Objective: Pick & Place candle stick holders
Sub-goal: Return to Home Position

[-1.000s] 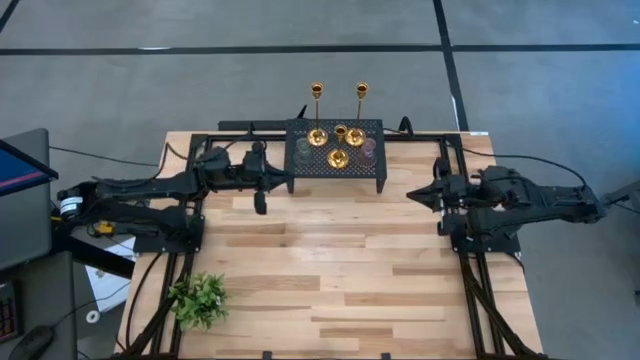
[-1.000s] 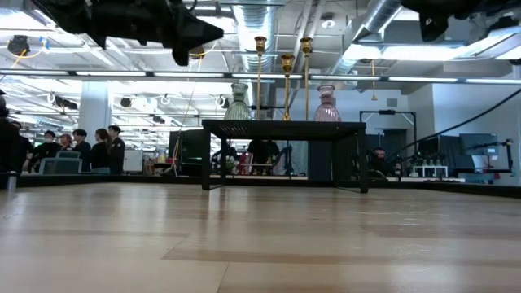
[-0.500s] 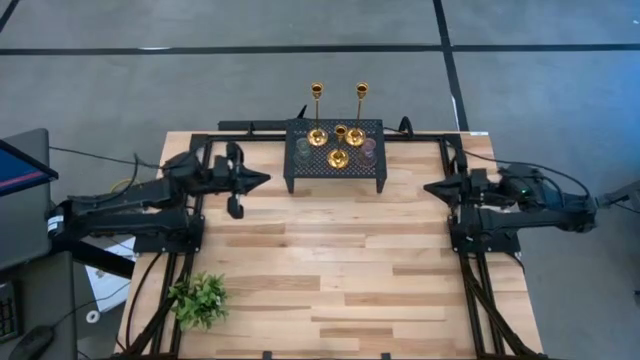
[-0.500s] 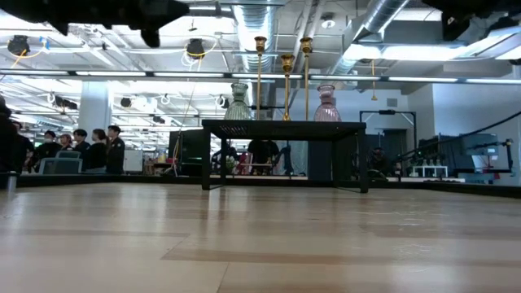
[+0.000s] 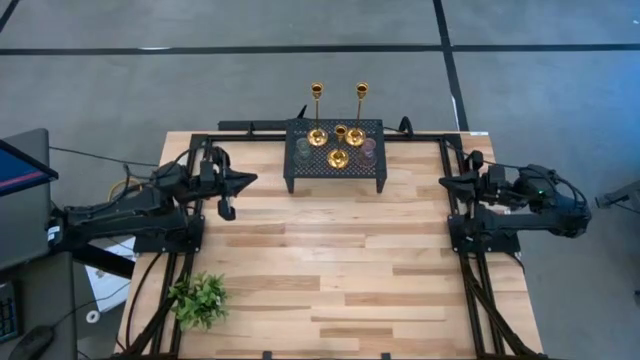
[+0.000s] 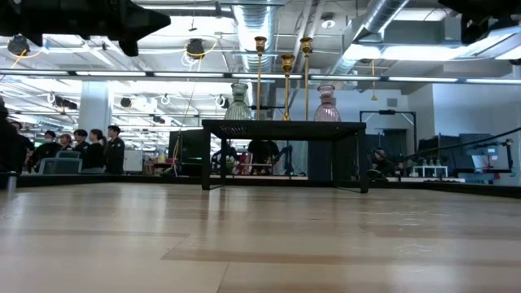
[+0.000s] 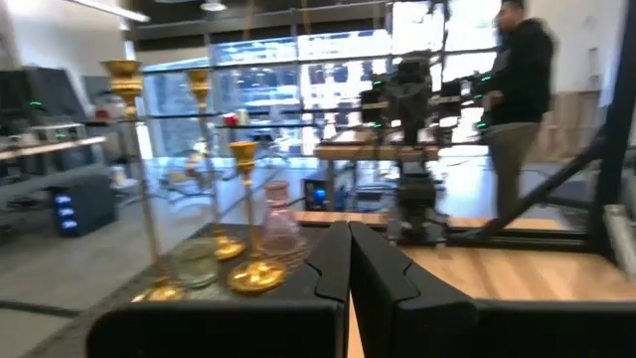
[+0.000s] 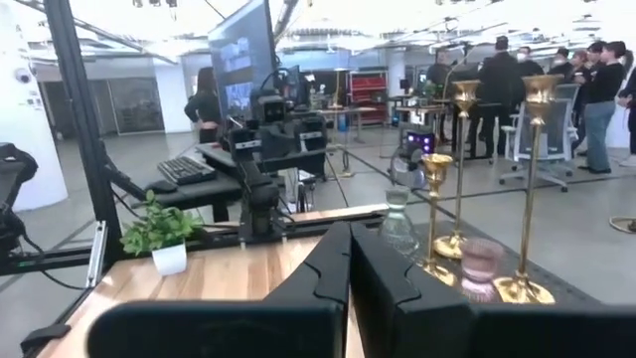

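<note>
Five candle stick holders (image 5: 354, 136) up on the black rack (image 5: 365, 172) at the tabletop's (image 5: 330, 260) far edge: three gold candlesticks (image 5: 337, 158) mid-rack, grey-green cup (image 5: 303, 149) and pinkish cup (image 5: 368, 148) flanking. Left gripper (image 5: 248, 179) and right gripper (image 5: 443, 181) pinched closed on nothing, well apart from the rack on either side. Little risk left; only a stray swing toward the rack likely to topple the slender candlesticks.

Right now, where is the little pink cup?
In the high view, the pink cup sits on the right side of the black rack, just right of the gold candlesticks.
</note>
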Tool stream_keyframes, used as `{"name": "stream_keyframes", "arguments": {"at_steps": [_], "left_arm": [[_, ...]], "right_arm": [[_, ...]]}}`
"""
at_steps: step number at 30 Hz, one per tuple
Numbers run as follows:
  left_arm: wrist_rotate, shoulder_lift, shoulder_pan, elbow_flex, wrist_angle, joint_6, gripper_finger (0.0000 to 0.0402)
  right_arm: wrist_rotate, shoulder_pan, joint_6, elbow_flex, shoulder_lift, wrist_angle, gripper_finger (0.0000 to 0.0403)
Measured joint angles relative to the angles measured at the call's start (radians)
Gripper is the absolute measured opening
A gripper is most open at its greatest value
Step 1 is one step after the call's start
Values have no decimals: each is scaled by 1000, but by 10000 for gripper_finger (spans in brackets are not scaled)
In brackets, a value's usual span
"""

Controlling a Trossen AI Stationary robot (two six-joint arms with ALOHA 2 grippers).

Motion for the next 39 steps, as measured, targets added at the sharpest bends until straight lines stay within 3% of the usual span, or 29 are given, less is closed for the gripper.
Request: {"name": "stream_keyframes", "arguments": {"at_steps": [20,28,39], "left_arm": [[-43,-318,0,1,-299,-25,2],[-66,-320,0,-5,-344,-25,2],[-63,-320,0,-185,-229,-55,2]], "right_arm": [[4,0,-7,0,-12,-46,0],[2,0,-10,-14,-12,-34,0],[-15,2,-9,-246,-12,215,0]]}}
